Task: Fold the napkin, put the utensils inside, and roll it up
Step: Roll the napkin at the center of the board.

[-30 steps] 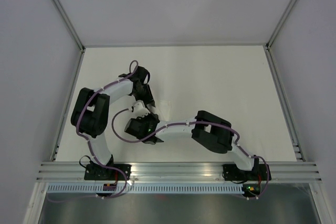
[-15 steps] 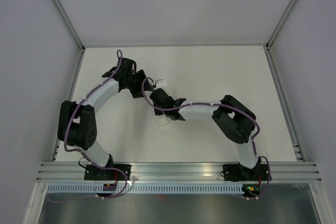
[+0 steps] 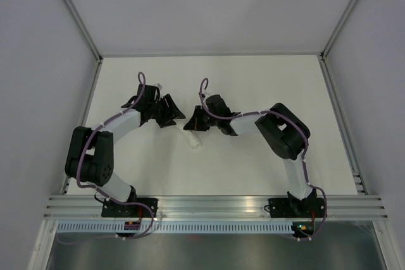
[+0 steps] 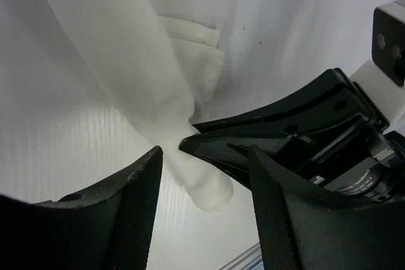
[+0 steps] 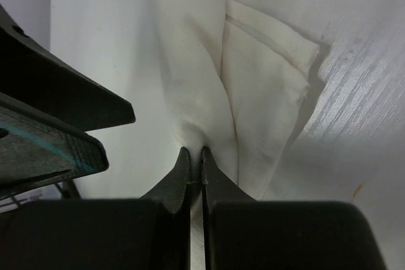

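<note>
The napkin (image 3: 192,140) is a short white roll lying on the table between the two arms. In the left wrist view the napkin (image 4: 145,74) runs diagonally, with a loose hemmed flap on top. My right gripper (image 5: 195,153) is shut, pinching a fold of the napkin (image 5: 253,93) at its tips; from above the right gripper (image 3: 193,123) sits partway along the roll. My left gripper (image 4: 205,156) is open, its fingers on either side of the roll's end and the right gripper's tips; from above the left gripper (image 3: 180,116) sits just left of the right one. The utensils are hidden.
The white tabletop (image 3: 272,86) is bounded by grey walls at the back and sides and an aluminium rail (image 3: 215,203) at the near edge. Purple cables run along both arms.
Both arms have swung away from the near edge toward the table's middle. The grippers now face each other at the roll.
</note>
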Available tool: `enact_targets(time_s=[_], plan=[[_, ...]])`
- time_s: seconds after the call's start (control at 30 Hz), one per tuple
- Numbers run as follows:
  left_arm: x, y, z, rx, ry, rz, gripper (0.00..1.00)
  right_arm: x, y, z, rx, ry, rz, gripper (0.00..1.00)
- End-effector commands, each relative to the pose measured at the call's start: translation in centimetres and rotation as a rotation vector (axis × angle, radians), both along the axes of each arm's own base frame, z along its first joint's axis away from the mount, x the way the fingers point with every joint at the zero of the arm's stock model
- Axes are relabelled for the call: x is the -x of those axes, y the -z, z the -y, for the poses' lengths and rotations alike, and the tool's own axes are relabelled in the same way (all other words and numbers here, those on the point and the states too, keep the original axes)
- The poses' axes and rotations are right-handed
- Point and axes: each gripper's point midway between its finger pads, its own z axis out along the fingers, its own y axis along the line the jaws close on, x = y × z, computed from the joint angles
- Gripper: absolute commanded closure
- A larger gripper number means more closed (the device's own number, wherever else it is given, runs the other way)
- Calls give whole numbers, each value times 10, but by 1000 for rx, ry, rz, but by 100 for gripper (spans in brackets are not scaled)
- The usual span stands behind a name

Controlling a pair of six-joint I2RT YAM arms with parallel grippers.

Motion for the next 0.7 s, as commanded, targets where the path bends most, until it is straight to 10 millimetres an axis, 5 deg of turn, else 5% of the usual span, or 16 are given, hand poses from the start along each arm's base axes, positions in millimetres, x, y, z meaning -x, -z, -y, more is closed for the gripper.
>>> enact_targets(time_s=[0.0,0.33,0.67], plan=[[-12,3,2,28,-15,46,38,61,87,40,139,-40,-332,100],[-5,25,-12,-19,-67,14,37,57,112,71,107,46,-463,99],[-19,61,-16,-69,-154,-73,41,62,113,66,12,47,-535,100]])
